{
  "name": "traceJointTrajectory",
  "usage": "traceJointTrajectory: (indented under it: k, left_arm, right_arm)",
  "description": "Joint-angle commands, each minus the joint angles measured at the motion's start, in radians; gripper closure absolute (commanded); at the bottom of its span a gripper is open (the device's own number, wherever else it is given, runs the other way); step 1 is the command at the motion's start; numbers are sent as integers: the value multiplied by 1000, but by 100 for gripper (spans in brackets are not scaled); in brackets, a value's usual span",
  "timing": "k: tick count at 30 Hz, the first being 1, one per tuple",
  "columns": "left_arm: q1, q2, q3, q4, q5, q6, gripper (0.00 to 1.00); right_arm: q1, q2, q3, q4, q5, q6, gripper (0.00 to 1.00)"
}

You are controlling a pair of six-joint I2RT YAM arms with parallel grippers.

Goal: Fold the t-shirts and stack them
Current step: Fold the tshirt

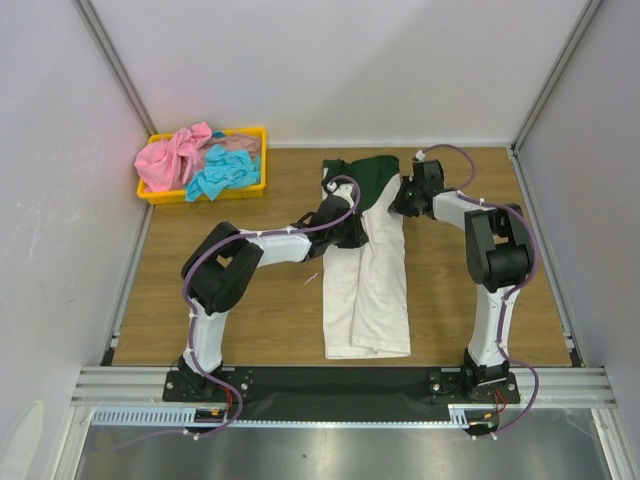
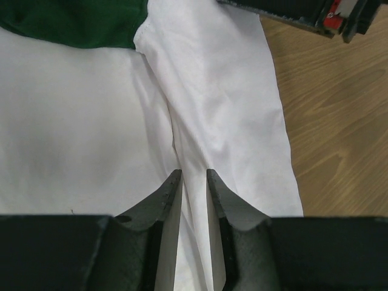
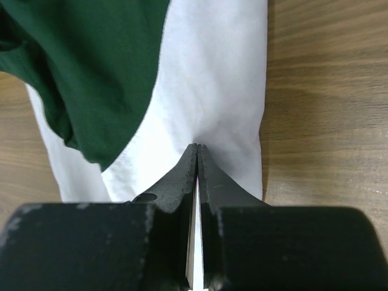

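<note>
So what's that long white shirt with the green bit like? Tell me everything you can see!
The white t-shirt looks like soft, thin cloth, with dark green parts bunched at its far end. It lies on the wooden table, folded into a long narrow strip, with creases running down it. The left tool is slightly open over a raised ridge of its white cloth. The right tool is shut on white cloth by the shirt's right edge, beside the green. No print shows.
</note>
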State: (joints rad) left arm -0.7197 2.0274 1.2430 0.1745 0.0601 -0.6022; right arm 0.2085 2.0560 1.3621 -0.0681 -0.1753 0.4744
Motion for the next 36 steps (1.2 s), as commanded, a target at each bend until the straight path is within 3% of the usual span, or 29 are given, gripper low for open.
traceJointTrajectory:
  k: [1, 14, 18, 21, 36]
  left_arm:
    - [-3, -4, 1, 28, 15, -5, 73]
    - [-3, 66, 47, 22, 60, -11, 70]
    - [-4, 63, 47, 29, 66, -10, 80]
    - [-3, 48, 41, 31, 58, -10, 99]
    - [-3, -79, -63, 83, 14, -18, 100]
  right_arm:
    - [5, 21, 35, 16, -6, 0, 97]
    - [0, 35, 46, 8, -9, 0, 97]
    - [2, 43, 52, 5, -3, -2, 97]
    - [0, 56, 57, -2, 11, -2, 98]
    - [-1, 75, 65, -35, 83, 3, 100]
